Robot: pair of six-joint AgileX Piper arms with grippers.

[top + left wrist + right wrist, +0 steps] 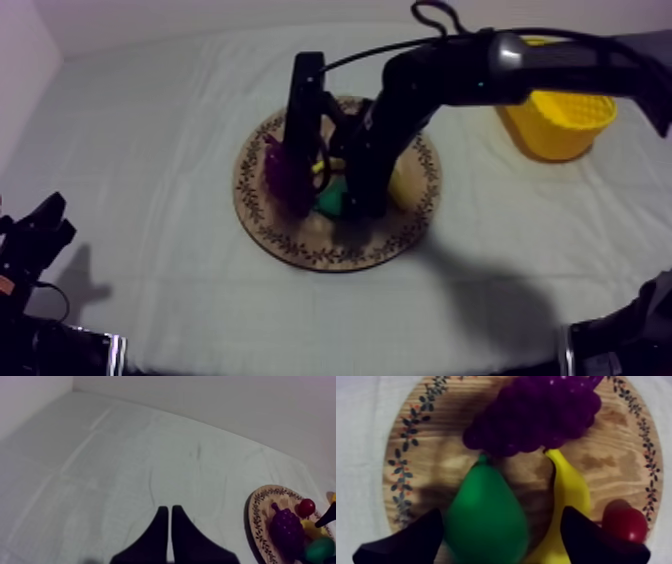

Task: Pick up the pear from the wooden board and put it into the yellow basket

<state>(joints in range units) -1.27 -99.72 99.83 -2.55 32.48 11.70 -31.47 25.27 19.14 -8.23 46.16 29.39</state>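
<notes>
Though the arm (420, 90) half-hides the pear (330, 203), right claw (502, 513) gapes over it — left claw (169, 508) closed.

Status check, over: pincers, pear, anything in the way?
Left pincer shut, low over bare cloth. Right pincer open above board, straddling pear. Banana crowds pear, also inside the span; grapes at its stem.

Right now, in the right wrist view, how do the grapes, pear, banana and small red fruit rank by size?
1. bunch of grapes and pear: about alike, too close to rank.
2. banana, narrower than either.
3. small red fruit, clearly the smallest.
</notes>
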